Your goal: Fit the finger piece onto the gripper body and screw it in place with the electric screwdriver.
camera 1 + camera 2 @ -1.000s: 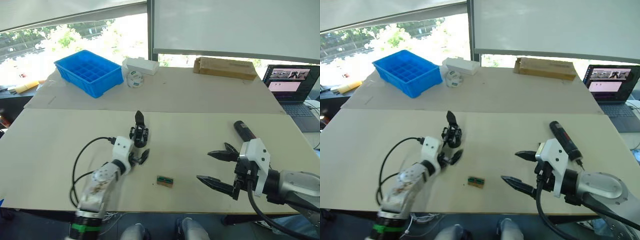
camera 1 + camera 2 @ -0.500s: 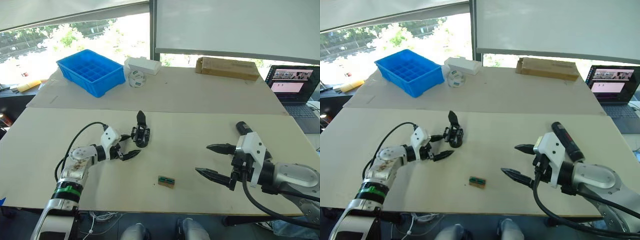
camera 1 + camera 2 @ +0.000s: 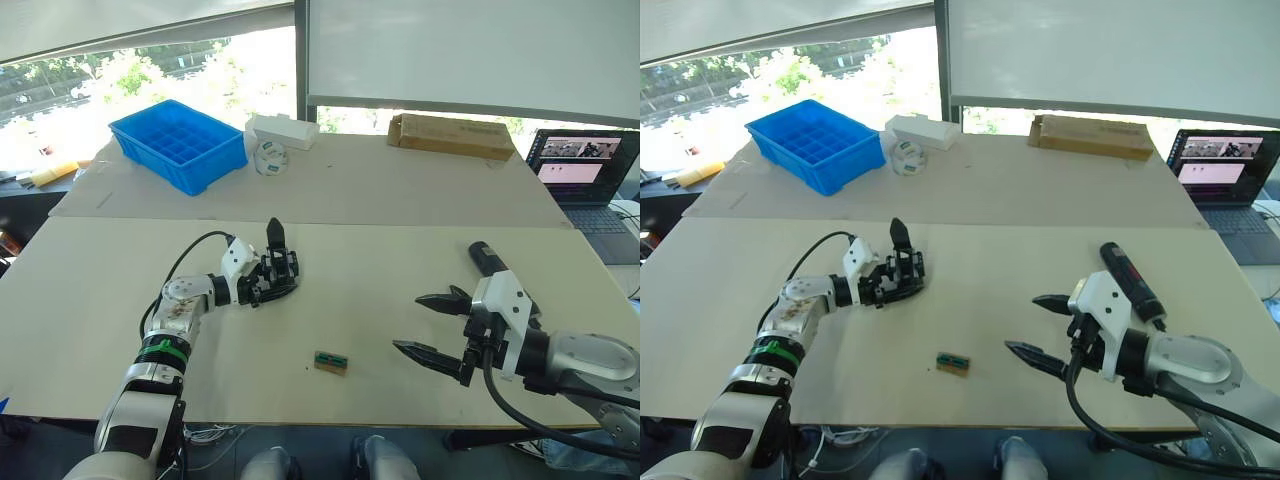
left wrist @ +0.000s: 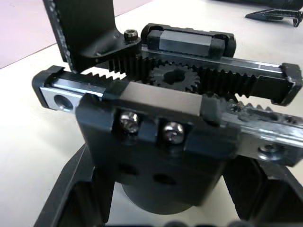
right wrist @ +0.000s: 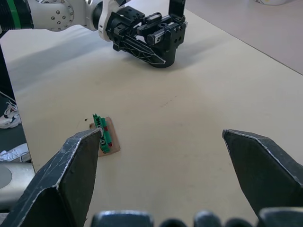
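Left eye view | left gripper (image 3: 268, 284) fingers on both sides of the gripper body (image 3: 279, 263), which stands on the table (image 3: 380, 270); cannot tell if squeezing | right gripper (image 3: 432, 327) fingers spread, empty | screwdriver (image 3: 1131, 282) lies behind it

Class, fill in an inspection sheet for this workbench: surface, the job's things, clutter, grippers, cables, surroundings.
Surface: pale table, two boards butted together.
Job's things: gripper body upright on the near board; electric screwdriver lying by the right arm; finger piece: lying near the screwdriver.
Clutter: small brown-and-green block; blue tray, white box, cardboard box on the far board.
Grippers: left gripper closed on the gripper body's base; right gripper open, empty.
Cables: black cable looping over the left arm.
Surroundings: laptop, windows behind.
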You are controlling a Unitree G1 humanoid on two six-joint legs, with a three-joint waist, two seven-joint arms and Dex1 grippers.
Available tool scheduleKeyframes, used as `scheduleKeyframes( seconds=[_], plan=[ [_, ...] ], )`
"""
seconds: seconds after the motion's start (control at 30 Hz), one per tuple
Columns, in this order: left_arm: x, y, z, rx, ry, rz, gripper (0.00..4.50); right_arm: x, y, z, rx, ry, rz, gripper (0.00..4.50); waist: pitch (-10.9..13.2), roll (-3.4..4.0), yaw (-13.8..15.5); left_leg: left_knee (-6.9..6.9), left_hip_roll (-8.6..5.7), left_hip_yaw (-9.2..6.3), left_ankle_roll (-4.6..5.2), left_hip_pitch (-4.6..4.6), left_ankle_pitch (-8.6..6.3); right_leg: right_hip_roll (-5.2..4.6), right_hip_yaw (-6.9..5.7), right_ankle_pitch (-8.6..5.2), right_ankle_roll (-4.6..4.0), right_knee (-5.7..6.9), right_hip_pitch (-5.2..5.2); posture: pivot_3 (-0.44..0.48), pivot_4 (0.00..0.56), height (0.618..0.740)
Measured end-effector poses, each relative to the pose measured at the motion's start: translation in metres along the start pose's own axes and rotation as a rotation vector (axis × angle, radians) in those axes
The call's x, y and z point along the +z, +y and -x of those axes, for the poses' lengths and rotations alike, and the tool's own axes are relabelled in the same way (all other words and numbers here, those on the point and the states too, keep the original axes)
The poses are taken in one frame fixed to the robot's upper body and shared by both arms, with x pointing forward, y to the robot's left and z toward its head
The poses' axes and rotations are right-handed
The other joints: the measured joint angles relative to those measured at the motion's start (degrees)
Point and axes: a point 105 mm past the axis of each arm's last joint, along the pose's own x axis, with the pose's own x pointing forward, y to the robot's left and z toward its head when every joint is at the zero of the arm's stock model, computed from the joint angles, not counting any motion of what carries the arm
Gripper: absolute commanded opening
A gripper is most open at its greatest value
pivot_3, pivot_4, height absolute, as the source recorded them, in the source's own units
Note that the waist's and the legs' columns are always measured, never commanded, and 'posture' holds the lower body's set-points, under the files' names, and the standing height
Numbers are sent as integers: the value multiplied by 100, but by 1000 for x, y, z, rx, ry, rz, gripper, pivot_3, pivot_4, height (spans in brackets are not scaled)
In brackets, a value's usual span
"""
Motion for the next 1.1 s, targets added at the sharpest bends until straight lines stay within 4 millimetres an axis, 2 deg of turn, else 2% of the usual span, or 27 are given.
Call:
scheduleKeyframes(
  seconds=[0.13, 0.23, 0.37, 0.53, 0.73, 0.9, 0.97, 1.03, 1.1],
  plan=[
    [2, -21, -14, -13, -44, 23, 2602, 1, 2, 1, -17, -14, -4, 4500, 0, 0, 33, 7, -2, -9, 4, -15, -2, -7, -6, 2, 4, -1, -2, 0, 150, 738],
    [7, -49, -33, -67, -80, 22, 2602, 1, 7, 3, -21, -14, 0, 4500, 1, -1, 73, 27, -2, -18, 12, -35, -6, -5, -10, 5, 10, -1, -8, 0, 150, 738],
    [24, -76, -54, -169, -119, -20, 2602, 0, 10, 4, -29, -16, -4, 4500, 2, -3, 62, 31, -4, -15, 14, -32, -7, -4, -6, 9, 16, -6, -7, 0, 150, 738],
    [36, -79, -67, -268, -104, -105, 2602, -2, 9, 6, -50, -9, -8, 4500, 2, -3, -3, 31, 0, -13, 13, -23, -7, 5, 2, 9, 15, -1, -7, 0, 150, 738],
    [11, -77, -72, -291, -18, -115, 2602, 1, 12, 6, -61, -18, 4, 4500, 2, -4, 14, 31, -1, -13, 14, -29, -8, 3, 0, 9, 14, -4, -9, 0, 150, 738],
    [12, -71, -76, -268, -11, -152, 2602, 0, 14, 6, -70, -14, 4, 4500, 2, -4, 21, 33, -3, -14, 21, -26, -12, -7, 1, 10, 16, -4, -6, 0, 150, 738],
    [11, -70, -75, -265, -10, -151, 3635, 0, 13, 7, -76, -13, 2, 4500, 2, -4, 11, 33, -3, -14, 22, -24, -12, -8, 3, 11, 16, -2, -6, 0, 150, 738],
    [3, -67, -68, -277, 32, -152, 4431, 2, 12, 8, -85, -17, 10, 4500, 2, -3, -10, 33, 0, -13, 22, -23, -12, -4, 4, 11, 15, 0, -8, 0, 150, 738],
    [1, -63, -60, -281, 52, -155, 4475, 4, 10, 9, -92, -18, 20, 4500, 2, -3, -13, 33, 3, -14, 21, -22, -12, -2, 3, 11, 15, 1, -8, 0, 150, 738]
  ],
)
